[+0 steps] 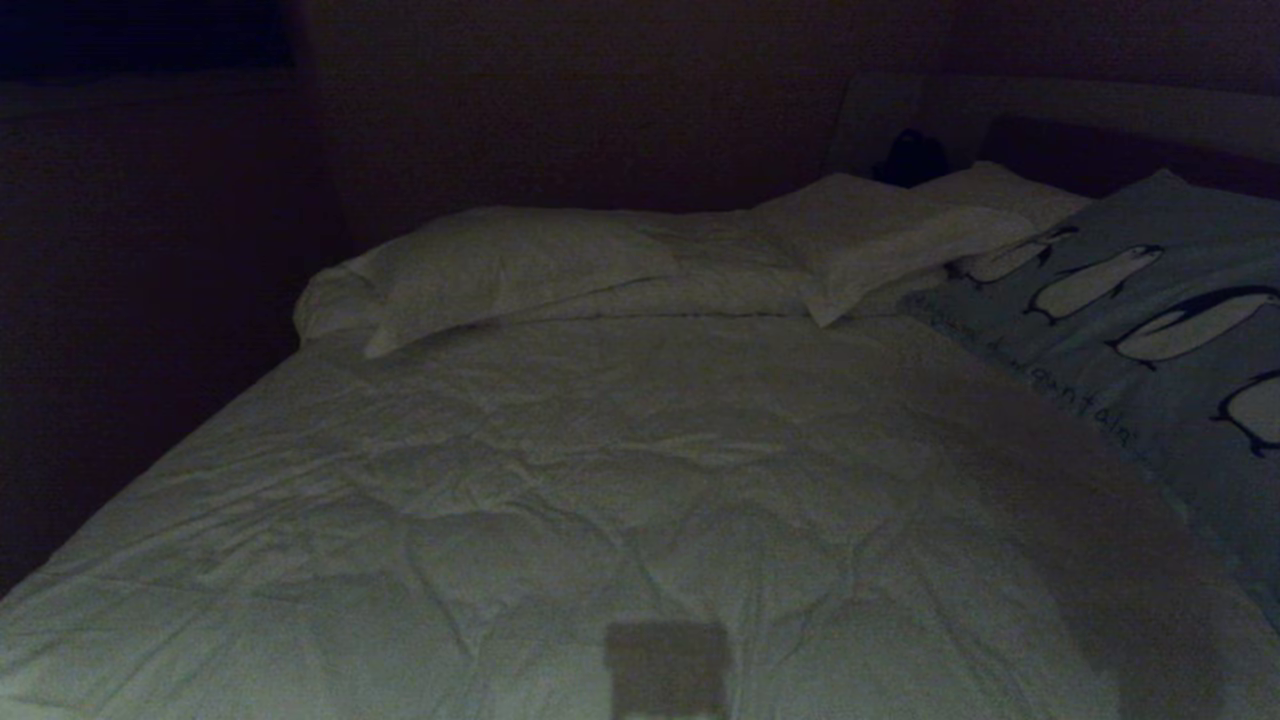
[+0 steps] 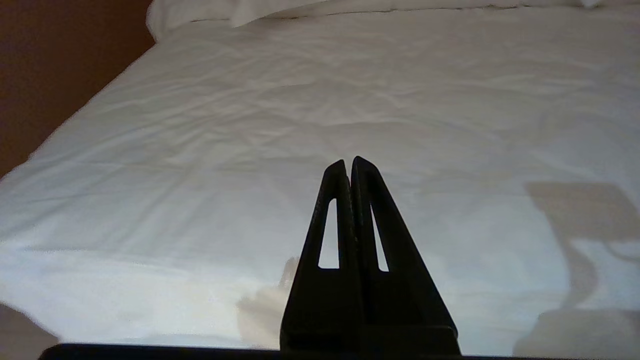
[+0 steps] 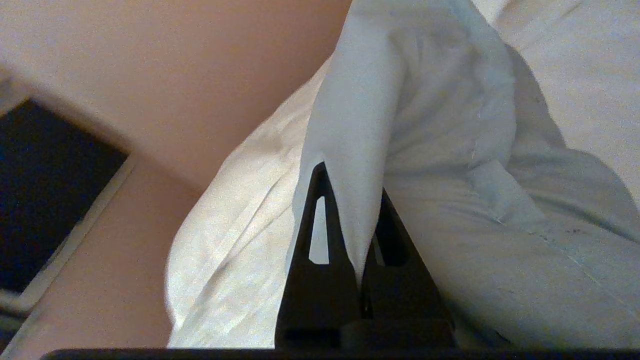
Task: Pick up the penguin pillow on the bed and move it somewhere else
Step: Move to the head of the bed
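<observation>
Grey-blue fabric of the penguin pillow point(image 3: 440, 150) is pinched in the right gripper point(image 3: 361, 220) at the bed's point(image 1: 560, 480) right side by the headboard, so the grasp looks made and only the carrying remains.

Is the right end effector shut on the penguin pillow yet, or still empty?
Shut on it. The right end effector pinches a fold of the penguin pillow, whose grey-blue fabric runs down between its fingers.

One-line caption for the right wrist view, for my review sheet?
Right hand shut on a pinched fold of the grey-blue penguin pillow, with the white bed beside it.
</observation>
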You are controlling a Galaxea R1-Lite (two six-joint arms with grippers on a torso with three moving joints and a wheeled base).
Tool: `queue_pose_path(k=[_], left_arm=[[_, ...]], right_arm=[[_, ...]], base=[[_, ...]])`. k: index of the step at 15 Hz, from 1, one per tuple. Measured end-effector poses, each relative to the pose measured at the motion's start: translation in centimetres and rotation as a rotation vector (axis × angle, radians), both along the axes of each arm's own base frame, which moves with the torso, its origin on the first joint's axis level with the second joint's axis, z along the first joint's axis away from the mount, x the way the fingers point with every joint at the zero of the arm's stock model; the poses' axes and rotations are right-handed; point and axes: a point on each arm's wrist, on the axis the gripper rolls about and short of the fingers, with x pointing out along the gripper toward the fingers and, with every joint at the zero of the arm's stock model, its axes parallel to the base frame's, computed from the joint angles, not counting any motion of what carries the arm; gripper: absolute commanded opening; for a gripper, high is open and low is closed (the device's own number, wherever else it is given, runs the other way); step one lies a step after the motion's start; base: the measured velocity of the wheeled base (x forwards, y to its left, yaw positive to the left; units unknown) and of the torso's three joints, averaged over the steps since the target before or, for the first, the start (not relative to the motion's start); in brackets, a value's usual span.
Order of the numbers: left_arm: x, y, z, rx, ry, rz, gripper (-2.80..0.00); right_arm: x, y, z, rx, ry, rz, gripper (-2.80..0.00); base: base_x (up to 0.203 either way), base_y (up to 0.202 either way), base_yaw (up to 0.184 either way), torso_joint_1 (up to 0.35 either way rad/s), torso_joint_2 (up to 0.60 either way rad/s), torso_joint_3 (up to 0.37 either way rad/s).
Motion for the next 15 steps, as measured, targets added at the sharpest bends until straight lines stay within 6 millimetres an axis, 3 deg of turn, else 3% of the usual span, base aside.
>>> queue_pose_path(k=[15], left_arm=[[0.0,0.0,0.0,0.000,0.000,0.001,-2.80]], right_arm=[[0.3,-6.1,-4.2,0.068,-0.016,-0.081,-2.80]], base=[[0.000,-0.194,0.001,0.002,0.00,0.003]])
